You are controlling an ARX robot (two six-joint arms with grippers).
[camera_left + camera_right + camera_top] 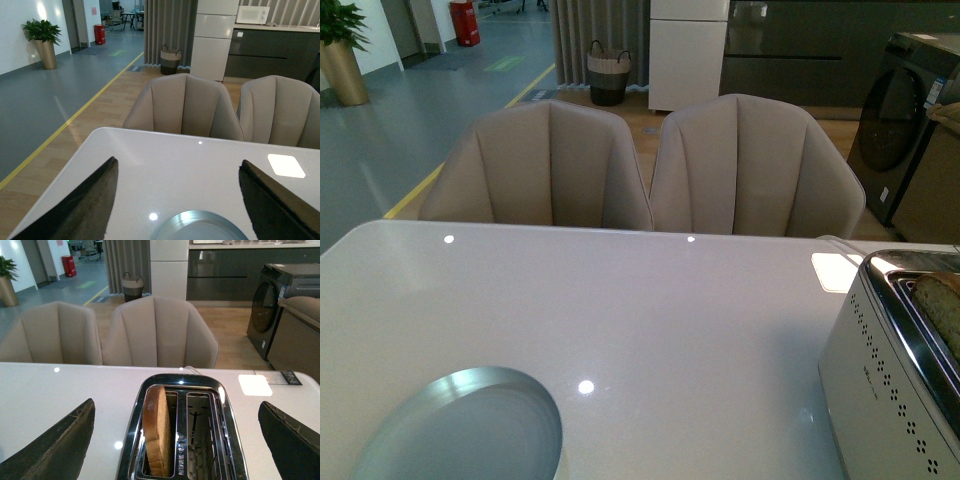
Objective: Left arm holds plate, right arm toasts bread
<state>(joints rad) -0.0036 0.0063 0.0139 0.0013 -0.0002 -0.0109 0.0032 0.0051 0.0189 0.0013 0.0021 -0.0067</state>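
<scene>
The pale blue-grey plate (pixel 460 425) lies on the white table at the near left; its far rim (pixel 200 222) shows between the wide-apart fingers of my open left gripper (pixel 177 172), which hovers just behind it. The bread (pixel 157 427) stands upright in one slot of the chrome-topped toaster (pixel 220 420), sticking up above the slot; the other slot is empty. In the front view the bread (pixel 940 310) peeks from the toaster (pixel 890 390) at the right edge. My right gripper (pixel 177 415) is open above the toaster, holding nothing. Neither arm shows in the front view.
Two beige chairs (pixel 550 165) (pixel 755 165) stand behind the table's far edge (pixel 570 228). A bright light patch (pixel 835 270) lies on the table near the toaster. Beyond are a basket (pixel 608 72), cabinets and a dark appliance (pixel 900 130).
</scene>
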